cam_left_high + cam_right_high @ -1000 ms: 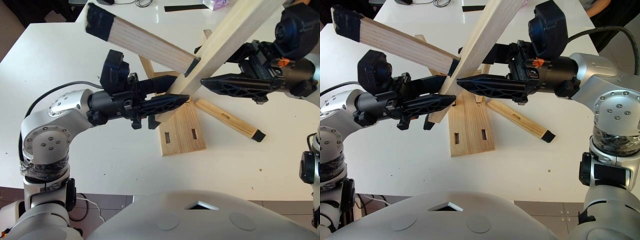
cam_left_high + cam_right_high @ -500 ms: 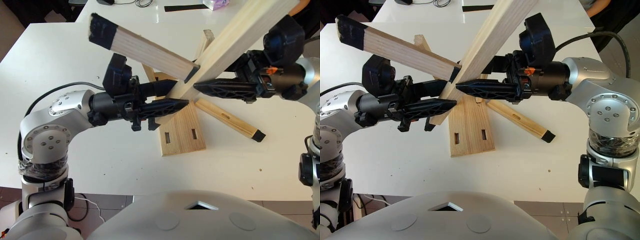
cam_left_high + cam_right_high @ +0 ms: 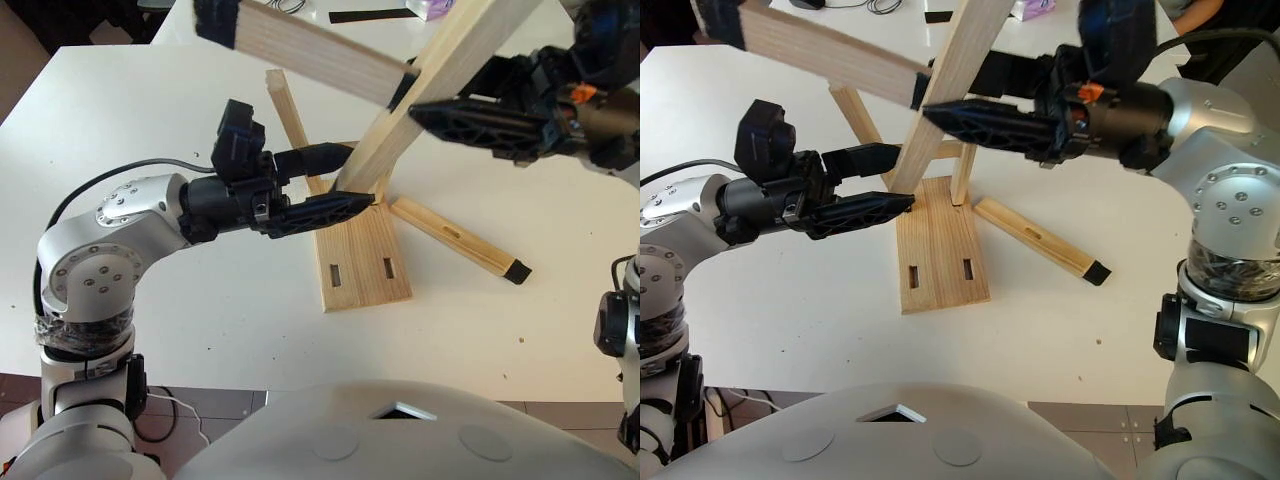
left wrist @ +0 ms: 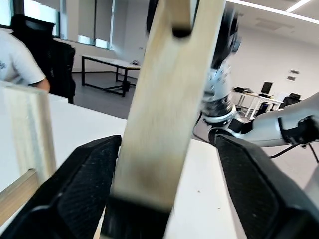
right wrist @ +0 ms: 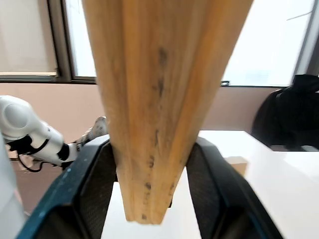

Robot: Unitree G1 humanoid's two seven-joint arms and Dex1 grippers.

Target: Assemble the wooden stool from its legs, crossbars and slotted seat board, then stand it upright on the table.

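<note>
At desk (image 3: 150, 90) centre: seat board (image 3: 365, 262) flat, two slots showing at its near end. Long leg (image 3: 390, 135) slants up and away above board's far end. Its foot is in the air, well above the board. Crossbar (image 3: 300, 40) juts from the long leg high up, toward the left, with a black cap on its far tip. Second leg (image 3: 287, 112) leans behind, at board's far end.

Left end effector (image 3: 362, 175): fingers apart, straddling the long leg's foot; wrist view shows a gap on one side. Right end effector (image 3: 425, 92): clamped on the long leg higher up, just below the crossbar joint.

Loose leg (image 3: 450, 235): lies on desk just right of the board, black-capped near end.
</note>
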